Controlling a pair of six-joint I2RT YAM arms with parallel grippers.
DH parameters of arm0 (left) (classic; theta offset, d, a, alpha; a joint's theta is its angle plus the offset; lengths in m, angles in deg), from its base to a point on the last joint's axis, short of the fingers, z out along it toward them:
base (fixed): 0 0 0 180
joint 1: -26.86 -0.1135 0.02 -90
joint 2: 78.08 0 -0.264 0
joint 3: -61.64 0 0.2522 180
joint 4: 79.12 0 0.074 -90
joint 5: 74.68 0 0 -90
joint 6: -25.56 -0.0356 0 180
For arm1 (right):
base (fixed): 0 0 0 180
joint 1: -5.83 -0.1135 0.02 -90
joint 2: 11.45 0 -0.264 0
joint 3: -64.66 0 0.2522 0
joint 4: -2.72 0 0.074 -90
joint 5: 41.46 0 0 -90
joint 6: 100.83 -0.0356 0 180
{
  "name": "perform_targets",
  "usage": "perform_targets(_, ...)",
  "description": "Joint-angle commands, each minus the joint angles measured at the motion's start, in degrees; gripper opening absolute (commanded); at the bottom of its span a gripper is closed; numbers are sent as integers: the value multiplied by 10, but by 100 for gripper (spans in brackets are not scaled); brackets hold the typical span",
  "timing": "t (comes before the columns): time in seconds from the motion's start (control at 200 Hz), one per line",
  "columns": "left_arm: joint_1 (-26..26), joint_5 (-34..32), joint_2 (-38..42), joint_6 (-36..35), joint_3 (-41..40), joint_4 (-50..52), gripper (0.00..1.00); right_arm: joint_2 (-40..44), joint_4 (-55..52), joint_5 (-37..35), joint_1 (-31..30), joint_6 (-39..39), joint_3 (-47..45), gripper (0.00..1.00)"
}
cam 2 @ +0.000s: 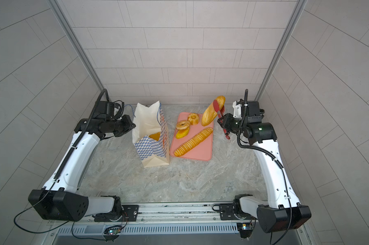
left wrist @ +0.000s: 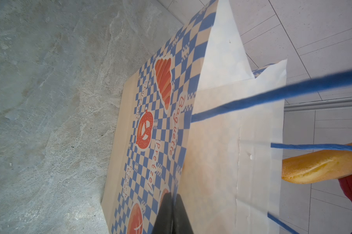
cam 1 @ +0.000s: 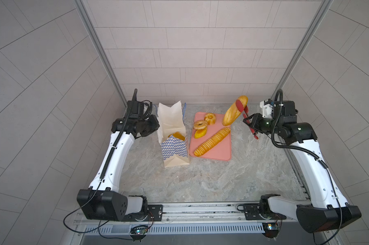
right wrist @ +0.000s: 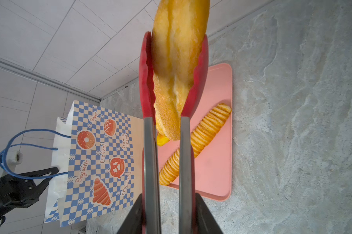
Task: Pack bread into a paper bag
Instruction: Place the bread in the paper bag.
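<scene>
Squeezing the two steel arms of the tongs [right wrist: 145, 81], the right claw [right wrist: 168, 195] stands narrow, closed on the tool and not on any bread. The red tips in turn clamp a smooth loaf [right wrist: 177, 60], which lies at a steep angle to the tongs. That hold probably serves to send it end-first into a narrow opening. The loaf hangs tilted in the air over the far right corner of the tray [cam 1: 219, 148], clear of everything below.

The left claw [left wrist: 173, 197] is pinched flat on the rim of the bag [cam 1: 174, 146], on the side away from the tray. It looks meant to keep the mouth spread and the light paper from tipping (an empty-ish bag would slide at a nudge). The bag stands upright on the tabletop [cam 1: 200, 180], just beside the tray, so the carry is short. One yellow pastry [cam 1: 177, 135] shows inside it.

On the tray wait a ridged baguette [cam 1: 212, 141] laid slantwise, a doughnut [cam 1: 200, 124] resting on a yellow piece, and a fluted bun [cam 1: 210, 117] behind.
</scene>
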Motion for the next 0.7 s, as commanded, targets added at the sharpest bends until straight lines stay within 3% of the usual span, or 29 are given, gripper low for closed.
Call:
perform_targets(0.0,3,5,1,2,-2,4,0,29,47,3,-21,15,33,36)
perform_targets(0.691,3,3,-4,0,2,5,0,19,197,28,-138,-37,92,36)
